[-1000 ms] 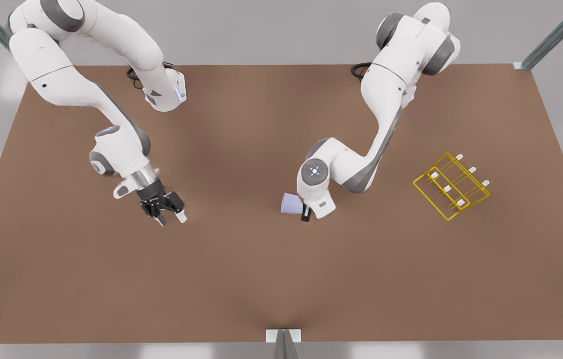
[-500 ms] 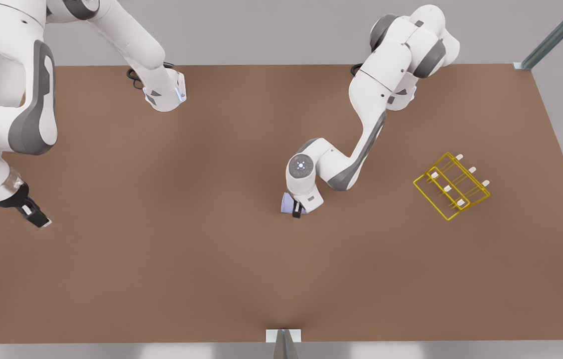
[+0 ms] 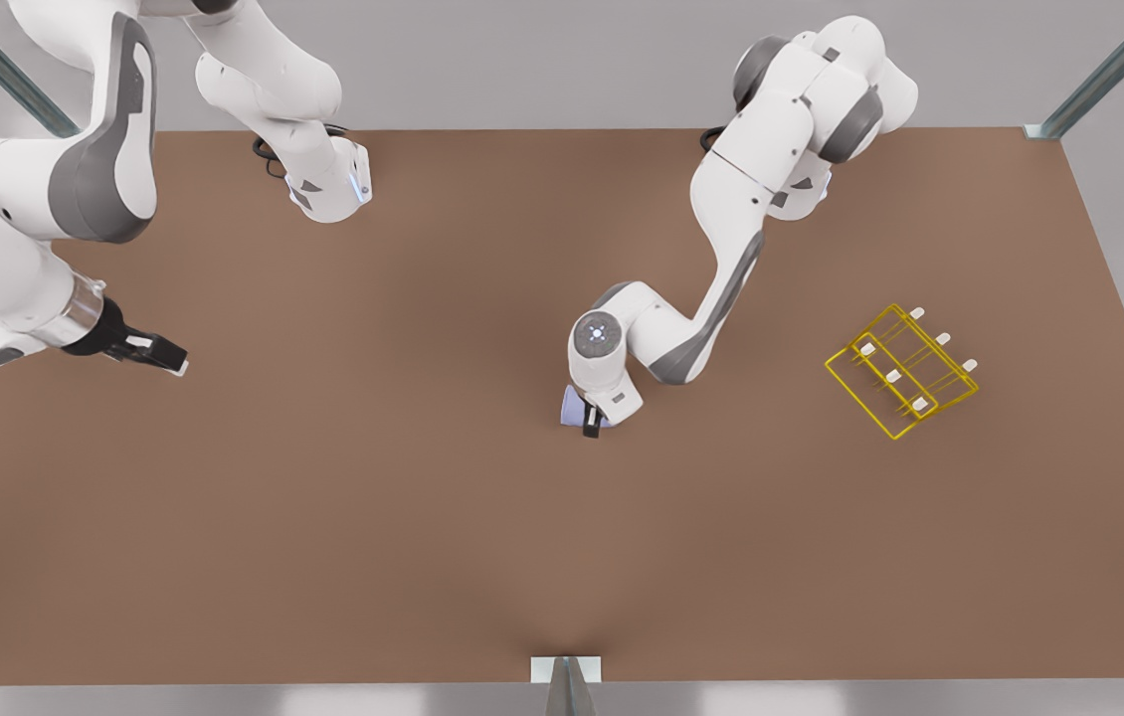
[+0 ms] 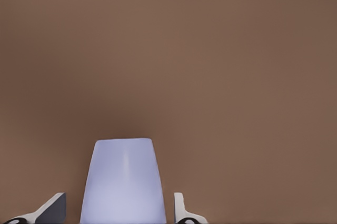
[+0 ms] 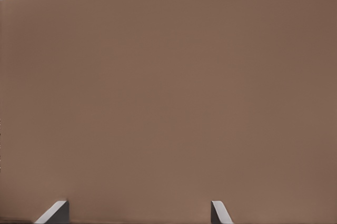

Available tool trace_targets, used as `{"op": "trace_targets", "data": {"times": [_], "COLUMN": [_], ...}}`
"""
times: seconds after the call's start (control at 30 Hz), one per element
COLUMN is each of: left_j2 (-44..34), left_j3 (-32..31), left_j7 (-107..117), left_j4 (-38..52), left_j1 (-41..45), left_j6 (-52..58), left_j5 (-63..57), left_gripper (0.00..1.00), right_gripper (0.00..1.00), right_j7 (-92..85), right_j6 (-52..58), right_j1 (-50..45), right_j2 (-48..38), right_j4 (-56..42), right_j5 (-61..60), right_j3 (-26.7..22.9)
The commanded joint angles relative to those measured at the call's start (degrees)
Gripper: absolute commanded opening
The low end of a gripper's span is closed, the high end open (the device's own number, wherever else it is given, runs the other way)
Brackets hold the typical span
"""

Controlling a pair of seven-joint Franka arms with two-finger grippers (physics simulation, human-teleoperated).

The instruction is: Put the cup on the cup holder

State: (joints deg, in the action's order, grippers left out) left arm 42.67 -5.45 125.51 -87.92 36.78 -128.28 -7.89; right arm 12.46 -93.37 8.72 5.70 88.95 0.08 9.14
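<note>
the left tool straddles the cup, fingers wide and not yet closed – set for a side grasp, well apart from the cup holder. the right tool waits open, far across the bench from the cup.

A plain brown table spans the scene, grey floor beyond its edges

cup: smooth, matt lavender-blue, plastic-looking
cup holder: thin yellow wire, white peg tips
table: flat matt brown, even, no visible grain
arm shells: glossy white with grey joint panels
frame posts: dull grey metal
</note>
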Motion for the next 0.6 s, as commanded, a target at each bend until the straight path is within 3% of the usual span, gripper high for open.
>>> {"op": "trace_targets", "data": {"times": [0.0, 0.57], "left_j2": [0.5, 3.0], "left_j3": [0.0, 0.0], "left_j7": [3.2, 3.3], "left_j4": [0.0, -0.4], "left_j1": [0.1, 0.6], "left_j6": [-0.4, -4.3], "left_j5": [-0.7, -1.3], "left_gripper": [1.00, 1.00], "right_gripper": [1.00, 1.00], "right_j7": [-15.4, -13.8], "right_j6": [-3.7, -4.9], "right_j1": [-3.2, -2.3], "right_j2": [-0.2, 2.6], "right_j4": [0.5, -0.3], "right_j5": [0.6, 2.8], "right_j3": [2.7, 4.0]}}
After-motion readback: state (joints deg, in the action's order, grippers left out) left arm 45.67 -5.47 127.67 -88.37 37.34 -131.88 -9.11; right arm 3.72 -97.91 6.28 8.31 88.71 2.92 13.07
